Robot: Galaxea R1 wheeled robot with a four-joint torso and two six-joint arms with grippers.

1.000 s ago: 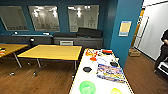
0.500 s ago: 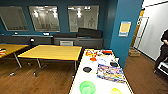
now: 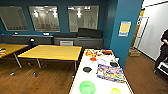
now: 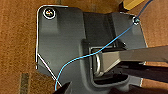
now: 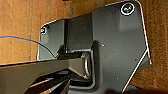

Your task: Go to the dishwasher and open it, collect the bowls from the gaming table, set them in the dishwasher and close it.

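The two bowls, green (image 3: 87,87) and yellow-green (image 3: 115,91), are sitting at the near end of the white gaming bench (image 3: 81,77) beside a colourful game board (image 3: 110,73), seemingly awaiting collection, while I cannot tell either claw's state.

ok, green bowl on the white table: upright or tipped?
Upright. The green bowl sits on the white table with its round opening facing up and its inside visible; contents cannot be told.

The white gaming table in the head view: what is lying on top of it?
On the gaming table: a green bowl, a smaller yellow-green bowl, a colourful game board, two black discs, and red and orange pieces at the far end. Anything under the board is covered.
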